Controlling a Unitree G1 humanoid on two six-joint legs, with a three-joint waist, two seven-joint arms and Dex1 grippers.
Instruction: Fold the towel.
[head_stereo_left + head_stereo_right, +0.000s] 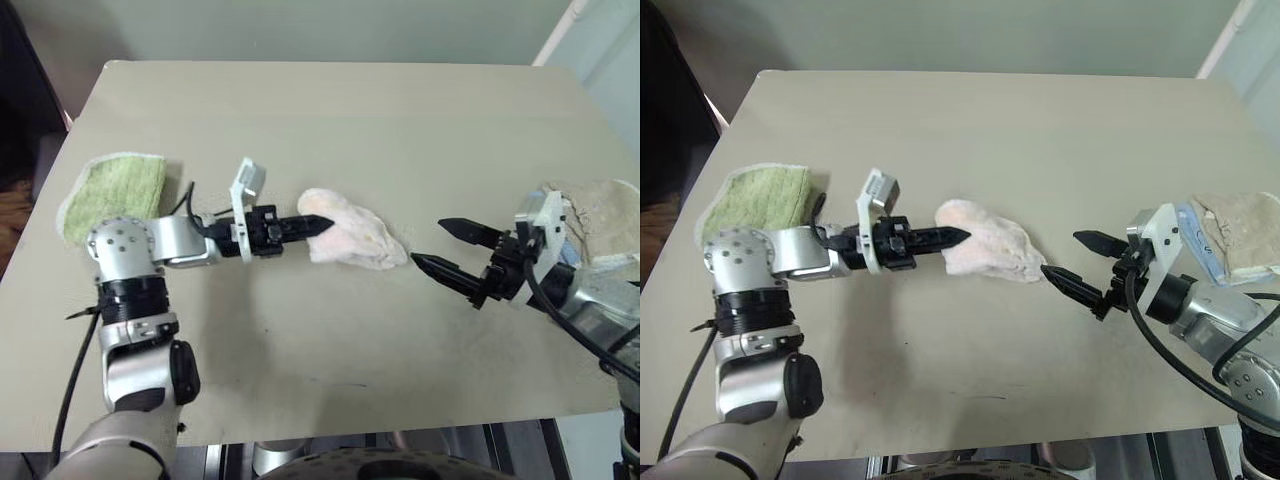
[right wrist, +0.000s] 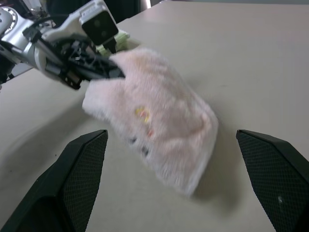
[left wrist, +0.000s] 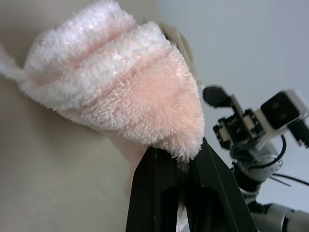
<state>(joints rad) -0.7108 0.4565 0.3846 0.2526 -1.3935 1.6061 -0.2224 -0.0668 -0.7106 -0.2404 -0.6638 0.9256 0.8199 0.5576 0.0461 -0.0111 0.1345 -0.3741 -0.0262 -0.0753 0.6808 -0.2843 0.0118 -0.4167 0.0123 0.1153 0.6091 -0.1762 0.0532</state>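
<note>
The pale pink towel [image 1: 350,236] is bunched up near the middle of the beige table [image 1: 330,120]; its left end is lifted off the surface while its right end rests on the table. My left gripper [image 1: 324,226] is shut on that lifted left end, pinching the terry edge [image 3: 183,150] between its black fingers. A small dark and yellow mark [image 2: 142,116] shows on the towel's side. My right gripper [image 1: 435,246] stands open just right of the towel's right end, its two fingers spread wide and nothing between them.
A green terry cloth [image 1: 118,190] lies at the table's left edge behind my left arm. A beige cloth with blue trim [image 1: 600,220] lies at the right edge behind my right arm. The table's near edge runs close below both arms.
</note>
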